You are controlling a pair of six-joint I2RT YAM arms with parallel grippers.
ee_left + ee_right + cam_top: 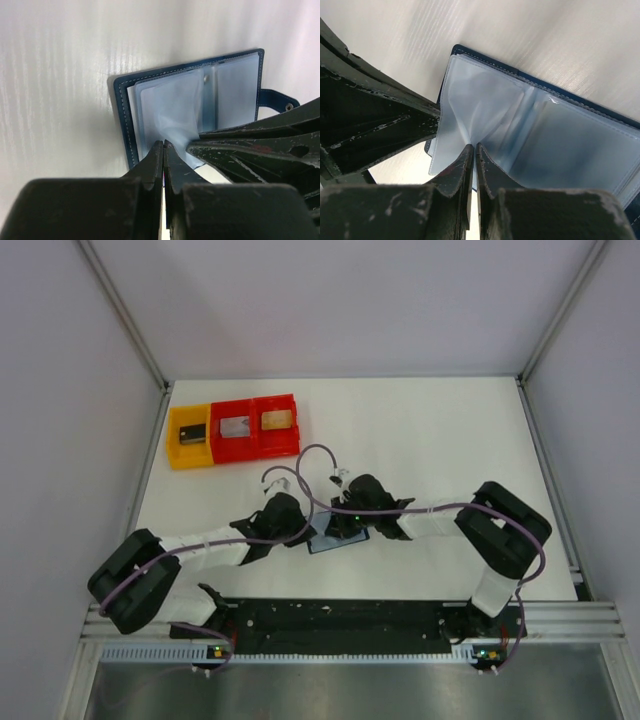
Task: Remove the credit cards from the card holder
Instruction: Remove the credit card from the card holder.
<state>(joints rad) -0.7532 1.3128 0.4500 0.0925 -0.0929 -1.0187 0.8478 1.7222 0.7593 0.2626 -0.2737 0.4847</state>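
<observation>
- Pinching shut, the left fingers (152,165) are clamped on a clear sleeve (172,107) of the card holder (122,115). The film is drawn into a crease at their tips.
- The right fingers (460,170) are also closed on a sleeve leaf at its near edge, just beside the left pair.
- The card holder lies open on the white worktop (440,430), near the middle and between the two arms. Its clasp tab (277,100) juts from one edge.
- The holder looks light and floppy. The thin film will likely buckle and slip, while the stitched navy cover seems stiffer.
- One pair would best pin the cover's edge. The other should take a card by its exposed edge at the pocket mouth.
- Through the cloudy pockets I cannot tell whether any card remains.
- The yellow bin (176,454) and red bins (256,448) sit far left, well apart from the holder.
</observation>
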